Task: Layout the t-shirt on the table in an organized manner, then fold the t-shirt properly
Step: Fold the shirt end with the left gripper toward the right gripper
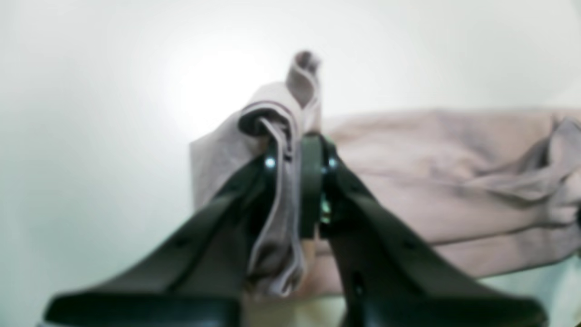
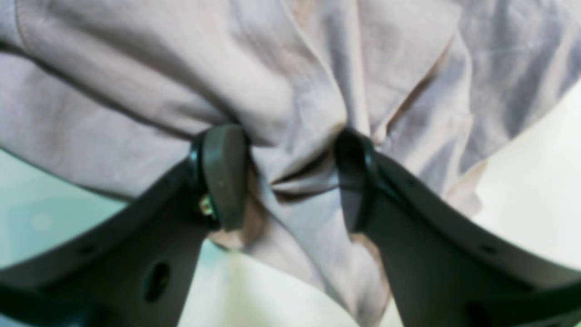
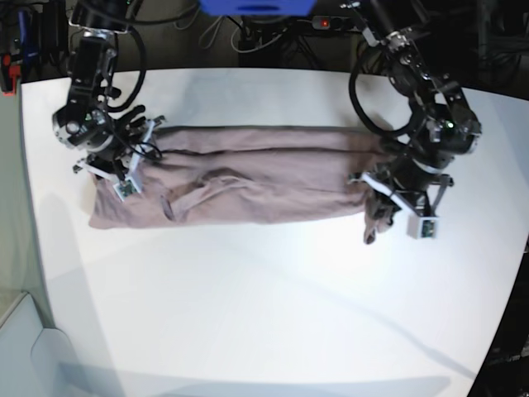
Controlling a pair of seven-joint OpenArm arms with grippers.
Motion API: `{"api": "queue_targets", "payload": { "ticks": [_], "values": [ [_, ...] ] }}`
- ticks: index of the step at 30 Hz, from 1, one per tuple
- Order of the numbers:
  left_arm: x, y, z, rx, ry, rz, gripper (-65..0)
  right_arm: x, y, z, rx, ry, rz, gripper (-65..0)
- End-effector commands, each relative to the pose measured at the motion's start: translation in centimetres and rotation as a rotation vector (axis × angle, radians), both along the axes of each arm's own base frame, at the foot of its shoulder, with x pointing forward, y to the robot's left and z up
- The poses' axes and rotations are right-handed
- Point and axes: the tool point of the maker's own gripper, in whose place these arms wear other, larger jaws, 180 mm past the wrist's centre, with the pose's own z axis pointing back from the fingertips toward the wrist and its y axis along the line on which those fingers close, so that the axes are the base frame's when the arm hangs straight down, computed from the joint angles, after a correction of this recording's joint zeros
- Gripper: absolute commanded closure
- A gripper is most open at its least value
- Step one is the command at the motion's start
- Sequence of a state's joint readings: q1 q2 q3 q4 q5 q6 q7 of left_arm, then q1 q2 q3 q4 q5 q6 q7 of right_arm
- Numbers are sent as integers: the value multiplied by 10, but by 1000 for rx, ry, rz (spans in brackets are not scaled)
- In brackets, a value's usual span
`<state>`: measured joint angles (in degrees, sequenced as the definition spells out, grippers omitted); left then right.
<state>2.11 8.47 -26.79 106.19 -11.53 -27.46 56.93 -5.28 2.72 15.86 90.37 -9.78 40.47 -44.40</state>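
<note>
the t-shirt [image 3: 248,175] lies as a long, narrow band across the far half of the table [image 3: 273,314], its long axis running from the table's left side to its right side in the base view, already doubled lengthwise but wrinkled near the middle. each arm sits at one end of that band. the left gripper [image 1: 290,156] is clamped tight on a bunched fold of the shirt's end, a tuft of cloth poking out past its tips and a loose bit hanging toward the near edge. the right gripper [image 2: 290,175] stands with its jaws wide, straddling a gathered ridge of cloth at the other end; whether it truly pinches that ridge i cannot tell. the coming move, i judge, turns on that axis: the two ends are well apart, and carrying the left gripper's end inward along the band would fold it shorter.
</note>
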Motion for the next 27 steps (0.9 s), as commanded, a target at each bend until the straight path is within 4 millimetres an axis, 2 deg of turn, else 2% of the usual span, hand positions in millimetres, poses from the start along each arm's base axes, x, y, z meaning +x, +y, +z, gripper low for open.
{"api": "queue_targets", "payload": {
  "ticks": [1, 6, 9, 16, 22, 24, 27],
  "values": [
    [7, -25, 15, -44, -63, -46, -2, -36, -29, -23, -153, 183, -21, -326],
    [7, -98, 25, -119, -125, -161, -3, -36, -29, -23, -155, 184, -21, -326],
    [2, -128, 16, -149, -90, -213, -4, -37, -29, -23, -155, 186, -19, -326],
    [-8, -159, -17, -170, 6, -285, -5, -38, -29, -23, -156, 187, -19, -326],
    [-6, -172, -15, -190, -29, -306, -6, -38, -29, -24, -156, 189, -19, -326],
    [1, -171, -9, -188, -47, -302, -6, -38, -29, -24, -156, 189, -19, -326],
    [3, -171, -11, -187, -42, -301, -6, -38, -30, -24, -158, 189, -19, -326]
  ]
}}
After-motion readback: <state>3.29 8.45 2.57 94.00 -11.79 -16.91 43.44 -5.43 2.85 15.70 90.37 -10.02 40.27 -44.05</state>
